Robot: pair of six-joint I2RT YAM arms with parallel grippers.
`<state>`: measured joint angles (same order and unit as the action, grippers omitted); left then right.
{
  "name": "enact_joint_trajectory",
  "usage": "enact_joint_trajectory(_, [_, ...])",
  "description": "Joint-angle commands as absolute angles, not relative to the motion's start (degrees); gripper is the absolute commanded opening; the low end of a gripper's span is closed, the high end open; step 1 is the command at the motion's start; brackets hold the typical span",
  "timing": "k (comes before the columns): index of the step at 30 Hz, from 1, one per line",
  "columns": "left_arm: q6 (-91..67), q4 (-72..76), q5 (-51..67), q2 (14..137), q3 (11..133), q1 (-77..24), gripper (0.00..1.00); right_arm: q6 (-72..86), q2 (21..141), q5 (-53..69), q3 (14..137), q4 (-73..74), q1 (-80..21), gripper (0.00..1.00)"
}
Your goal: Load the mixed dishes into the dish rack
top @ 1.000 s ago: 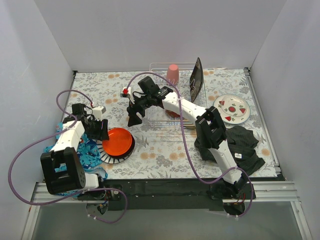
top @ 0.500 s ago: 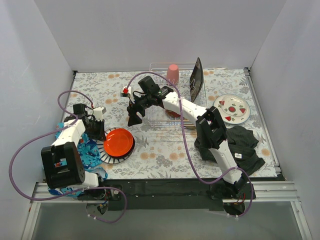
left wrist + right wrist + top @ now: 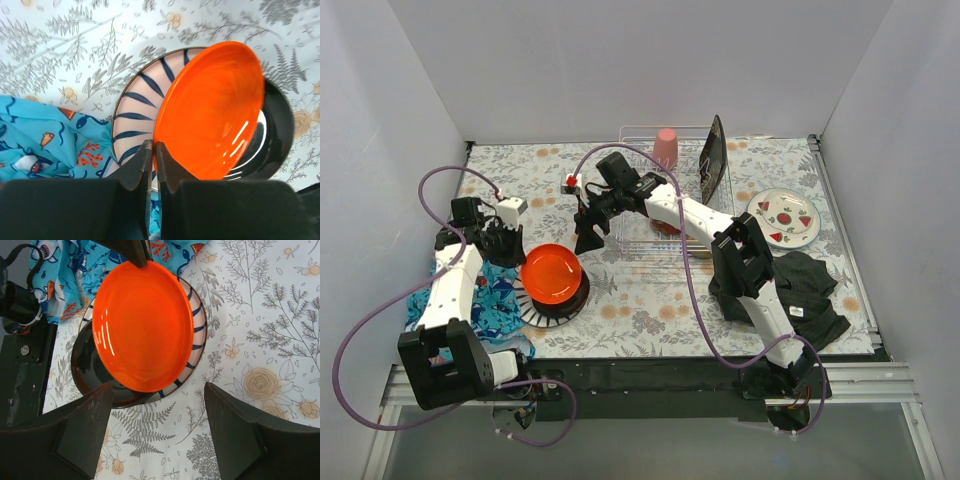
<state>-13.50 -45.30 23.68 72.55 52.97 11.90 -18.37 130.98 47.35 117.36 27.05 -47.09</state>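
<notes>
My left gripper is shut on the rim of the orange plate, which hangs tilted above a white plate with dark stripes and a black plate. From above, the orange plate is at the left, with the left gripper at its left edge. My right gripper hovers open to the right of it, and its camera looks down on the orange plate. The dish rack at the back holds a pink cup and an upright black plate.
A white plate with red marks lies right of the rack. A black cloth is bunched at the right front. A blue patterned cloth lies under the left arm. Grey walls close in both sides and the back.
The left gripper closed on the orange plate's rim and raised it off the stack, tilting it. The left arm moved mostly up. The right arm stayed still.
</notes>
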Motion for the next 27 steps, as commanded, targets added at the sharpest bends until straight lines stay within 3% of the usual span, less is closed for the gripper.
enact_joint_trajectory(1, [-10.0, -47.2, 29.4, 67.7, 54.4, 12.1, 0.00, -17.7, 131.0, 51.9, 119.2, 26.4, -48.0, 0.81])
enact_joint_trajectory(15, [-10.9, -47.4, 35.3, 63.5, 55.8, 12.0, 0.00, -8.5, 139.7, 53.3, 123.4, 19.7, -49.7, 0.79])
enact_joint_trajectory(18, [-10.8, -47.7, 35.2, 63.6, 55.9, 12.1, 0.00, -6.9, 141.2, 53.6, 125.0, 17.7, -49.7, 0.66])
enact_joint_trajectory(24, [-12.6, -46.0, 33.8, 63.3, 55.6, 12.0, 0.00, -5.3, 139.4, 54.4, 123.9, 17.0, -49.4, 0.26])
enact_joint_trajectory(25, [-13.9, -43.8, 31.8, 63.1, 55.5, 12.1, 0.11, -5.0, 138.8, 54.6, 123.0, 17.0, -49.2, 0.11])
enact_joint_trajectory(27, [-17.4, -41.4, 29.5, 62.4, 55.7, 12.1, 0.25, -3.7, 136.3, 54.4, 122.0, 16.9, -48.6, 0.01])
